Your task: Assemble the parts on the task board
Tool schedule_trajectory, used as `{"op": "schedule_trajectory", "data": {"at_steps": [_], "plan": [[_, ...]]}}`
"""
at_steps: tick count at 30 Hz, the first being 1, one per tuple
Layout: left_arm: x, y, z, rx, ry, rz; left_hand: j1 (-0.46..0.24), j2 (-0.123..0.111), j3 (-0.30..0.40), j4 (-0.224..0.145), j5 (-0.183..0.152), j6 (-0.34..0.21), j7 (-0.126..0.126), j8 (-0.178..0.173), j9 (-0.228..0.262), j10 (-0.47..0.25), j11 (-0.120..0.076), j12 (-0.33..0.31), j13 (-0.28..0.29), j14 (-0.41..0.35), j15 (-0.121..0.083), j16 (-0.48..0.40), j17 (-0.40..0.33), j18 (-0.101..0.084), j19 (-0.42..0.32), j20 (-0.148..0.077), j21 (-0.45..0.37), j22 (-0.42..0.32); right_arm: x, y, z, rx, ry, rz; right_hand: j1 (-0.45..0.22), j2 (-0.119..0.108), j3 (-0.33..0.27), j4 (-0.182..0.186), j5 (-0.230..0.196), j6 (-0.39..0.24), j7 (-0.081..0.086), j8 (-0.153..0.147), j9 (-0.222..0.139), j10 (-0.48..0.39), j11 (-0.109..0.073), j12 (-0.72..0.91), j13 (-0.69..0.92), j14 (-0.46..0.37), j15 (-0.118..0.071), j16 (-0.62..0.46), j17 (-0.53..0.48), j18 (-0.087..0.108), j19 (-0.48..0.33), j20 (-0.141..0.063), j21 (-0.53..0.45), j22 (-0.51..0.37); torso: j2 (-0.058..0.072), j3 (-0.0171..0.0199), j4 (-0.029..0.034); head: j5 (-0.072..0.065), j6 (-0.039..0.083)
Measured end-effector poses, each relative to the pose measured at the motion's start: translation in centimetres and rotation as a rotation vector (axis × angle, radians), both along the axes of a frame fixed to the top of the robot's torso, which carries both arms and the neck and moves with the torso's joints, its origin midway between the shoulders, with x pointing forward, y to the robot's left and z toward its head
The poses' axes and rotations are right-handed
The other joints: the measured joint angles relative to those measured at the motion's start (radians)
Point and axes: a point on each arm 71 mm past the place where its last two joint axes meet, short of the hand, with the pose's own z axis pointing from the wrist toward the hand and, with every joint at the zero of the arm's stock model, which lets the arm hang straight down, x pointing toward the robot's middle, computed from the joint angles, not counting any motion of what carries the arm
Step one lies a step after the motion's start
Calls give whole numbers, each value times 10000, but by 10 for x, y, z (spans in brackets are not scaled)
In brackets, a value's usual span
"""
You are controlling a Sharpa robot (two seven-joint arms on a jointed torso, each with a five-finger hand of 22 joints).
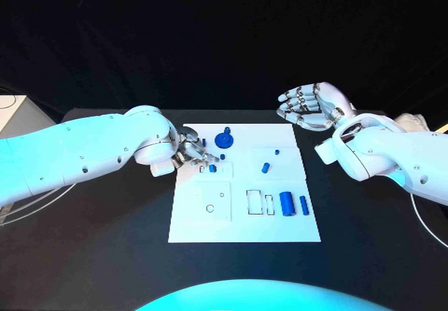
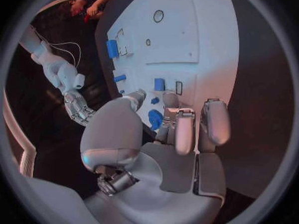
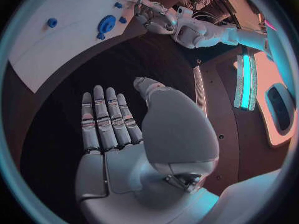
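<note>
Black table, dark backdrop behind; we see the white task board lying mid-table. No brand, label or writing we can read anywhere.

Left hand sits over the board's upper-left part, fingers bent down toward a small blue part w/ tips close by it; we can't tell whether it pinches anything. In the left wrist view the fingers hang just above the round blue part.

Outward from that hand: round blue part w/ a small knob on its far side, just beside the fingers. A short blue peg lies mid-board, long axis tilted slightly off the board's long side. Near the right edge, a thick blue cylinder and a thinner one lie side by side, both w/ long axes running toward and away from the robot, next to rectangular slots.

Right hand is off the board, above its far right corner, palm turned inward, fingers spread and lightly curled, holding nothing; right wrist view shows the fingers straight and apart over bare table.
</note>
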Motion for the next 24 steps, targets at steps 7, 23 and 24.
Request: {"op": "schedule_trajectory", "data": {"at_steps": [7,23,24], "plan": [[-5,2,-2,-36,-176,35,307,25,-28,-29,0,152,43,-84,-222,0,-1,0,92,0,0,0,0,-1,40,40,0,66,0,-2,-1,-7,21,-27,0,0,0,0,0,0,0,0,-8,0,0,0,1,0,0,0,0,-1,0,0,0,0,-5,0,-8,11,15],[-16,4,-10,380,-631,184,240,91,-208,96,0,338,4,-79,-366,2,-1,53,118,0,-1,0,0,0,76,76,1,105,-1,-4,-2,-15,50,-61,0,0,0,0,0,0,0,0,-8,0,0,0,-11,0,0,0,-16,0,-37,37,0,-23,7,-6,-5,22,42],[-16,4,-11,387,-659,186,239,92,-208,96,0,366,5,-79,-366,2,-1,54,124,0,-1,0,0,0,77,76,2,110,-1,-4,-2,-15,52,-61,0,0,0,0,0,0,0,0,-8,0,0,0,-10,0,0,0,-16,0,-37,38,0,-23,8,-6,-11,27,43]]}}
